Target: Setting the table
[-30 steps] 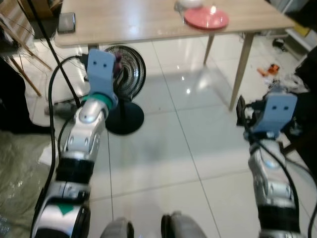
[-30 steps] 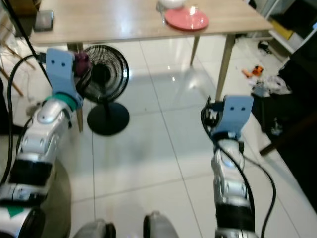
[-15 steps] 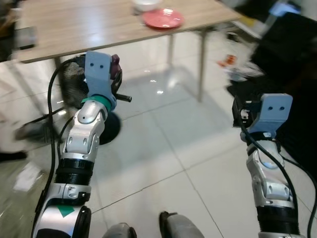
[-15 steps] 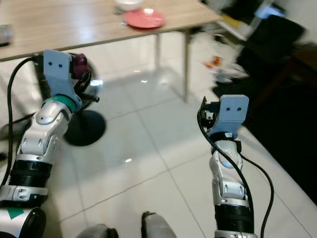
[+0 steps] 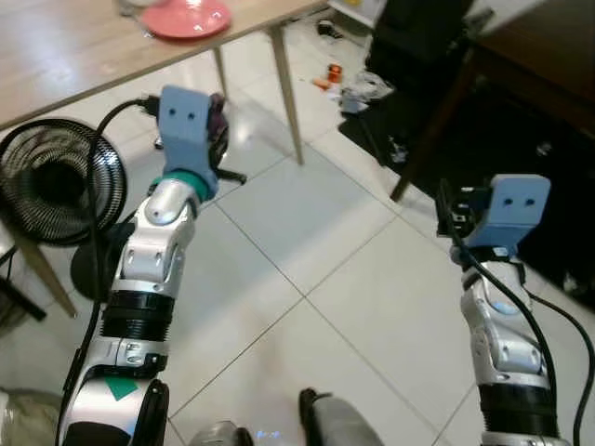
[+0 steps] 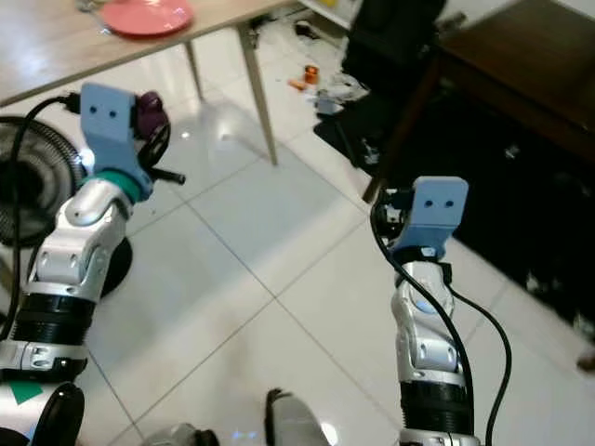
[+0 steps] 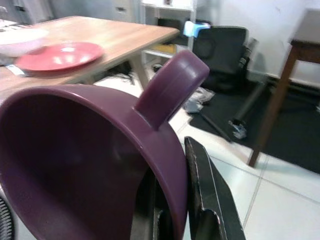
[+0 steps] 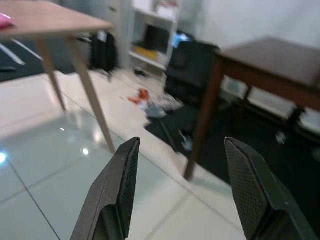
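Observation:
My left gripper [image 7: 172, 210] is shut on the wall of a purple mug [image 7: 90, 150], which tilts with its handle pointing away from the wrist. From the head, the mug [image 5: 218, 116] hangs over the tiled floor, just short of the light wooden table [image 5: 56, 56]. A red plate [image 5: 186, 19] lies near the table's right end, and a white bowl [image 7: 20, 40] stands behind it. My right gripper [image 8: 182, 145] is open with nothing between its fingers, raised over the floor at the right [image 5: 453, 212].
A black floor fan [image 5: 51, 181] stands under the table's edge, by a slanted table leg [image 5: 286, 93]. At the right are a dark wooden table [image 5: 539, 46], a black chair [image 5: 418, 37] and small clutter [image 5: 358, 88] on the floor. White tiles [image 5: 307, 242] lie open between my arms.
The camera has swung to the right: the wooden table and fan slid to the upper left, and the dark furniture came into view. Both arms keep their pose, with the mug still held.

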You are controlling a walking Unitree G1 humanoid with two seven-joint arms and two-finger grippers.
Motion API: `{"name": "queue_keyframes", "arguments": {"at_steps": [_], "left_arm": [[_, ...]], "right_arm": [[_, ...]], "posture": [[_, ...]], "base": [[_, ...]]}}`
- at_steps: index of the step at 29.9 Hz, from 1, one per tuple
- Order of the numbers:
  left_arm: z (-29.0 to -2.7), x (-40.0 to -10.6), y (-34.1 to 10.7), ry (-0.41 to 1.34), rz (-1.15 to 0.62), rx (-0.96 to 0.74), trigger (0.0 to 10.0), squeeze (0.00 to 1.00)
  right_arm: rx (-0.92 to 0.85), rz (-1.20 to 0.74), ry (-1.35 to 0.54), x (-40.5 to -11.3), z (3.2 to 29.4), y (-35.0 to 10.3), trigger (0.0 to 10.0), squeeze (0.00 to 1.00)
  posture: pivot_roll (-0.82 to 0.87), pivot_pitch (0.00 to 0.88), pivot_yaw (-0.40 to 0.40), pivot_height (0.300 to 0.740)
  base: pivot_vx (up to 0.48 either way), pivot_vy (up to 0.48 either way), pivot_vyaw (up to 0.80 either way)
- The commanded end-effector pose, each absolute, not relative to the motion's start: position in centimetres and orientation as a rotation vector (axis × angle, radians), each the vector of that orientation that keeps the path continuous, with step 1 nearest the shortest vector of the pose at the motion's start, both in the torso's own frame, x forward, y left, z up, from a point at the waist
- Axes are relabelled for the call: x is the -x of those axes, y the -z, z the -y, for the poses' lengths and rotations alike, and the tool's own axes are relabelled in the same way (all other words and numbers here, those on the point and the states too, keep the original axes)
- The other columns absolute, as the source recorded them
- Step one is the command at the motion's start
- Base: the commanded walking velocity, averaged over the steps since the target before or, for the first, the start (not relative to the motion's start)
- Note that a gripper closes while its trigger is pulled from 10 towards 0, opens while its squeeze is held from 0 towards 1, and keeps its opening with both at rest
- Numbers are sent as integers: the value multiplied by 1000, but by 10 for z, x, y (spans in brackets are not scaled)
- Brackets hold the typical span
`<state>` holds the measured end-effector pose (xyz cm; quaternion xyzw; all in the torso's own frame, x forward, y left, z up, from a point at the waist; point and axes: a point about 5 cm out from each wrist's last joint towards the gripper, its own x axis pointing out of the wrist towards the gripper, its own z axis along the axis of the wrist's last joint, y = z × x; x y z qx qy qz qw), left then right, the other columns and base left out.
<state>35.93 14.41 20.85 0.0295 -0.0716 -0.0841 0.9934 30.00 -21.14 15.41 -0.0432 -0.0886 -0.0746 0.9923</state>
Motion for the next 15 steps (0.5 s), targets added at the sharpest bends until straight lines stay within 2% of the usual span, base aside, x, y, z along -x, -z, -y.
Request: {"name": "queue_keyframes", "arguments": {"at_steps": [1,15], "left_arm": [[-140,-359,-211,180,158,-77,10000,0],[-139,-361,-218,173,198,-153,10000,0]], "right_arm": [[80,158,176,-298,216,-151,10000,0],[74,169,192,-299,218,-155,10000,0]], "posture": [[-26,24,52,740],[-26,25,55,740]], "base": [[0,0,-800],[0,0,-800]]}}
